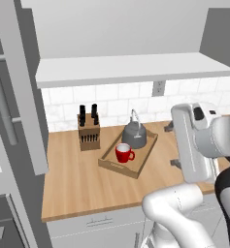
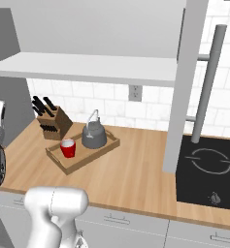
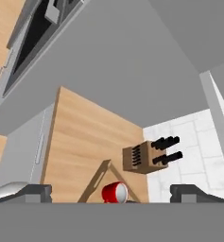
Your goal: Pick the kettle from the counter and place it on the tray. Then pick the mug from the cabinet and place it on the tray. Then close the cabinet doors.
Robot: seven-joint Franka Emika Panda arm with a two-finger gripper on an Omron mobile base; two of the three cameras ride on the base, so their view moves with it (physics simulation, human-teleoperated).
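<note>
- Kettle point(image 1: 134, 134) sits in the tray point(image 1: 114, 167), at the far end; mug point(image 1: 123, 153) is in the same tray at the near end, just beside the kettle.
- Tray rests on the tabletop point(image 1: 82, 184), knife block point(image 1: 89, 131) just beside it at about 10 o'clock in the left base view.
- So both placing steps look done; what's left, by my read, is closing the cabinet doors.
- Left door point(image 1: 19, 92) stands swung out edge-on at 9 o'clock in the left base view, bar handle point(image 1: 2, 104) vertical. Right door point(image 2: 187, 87) stands open edge-on at 3 o'clock in the right base view, its handle point(image 2: 207, 85) also vertical.
- Tool point(image 3: 111, 191): fingers spread wide apart, nothing between them.
- Hand view is rolled; it looks down past the mug and knife block at the tabletop.
- Key relation: both doors' long axes run vertical, panels jutting toward the robot. The arm's wrist point(image 1: 194, 140) sits at 3 o'clock in the left base view, but I'd judge the left door the nearer one. Push needs to land on the panel's outer face, near the free edge.
</note>
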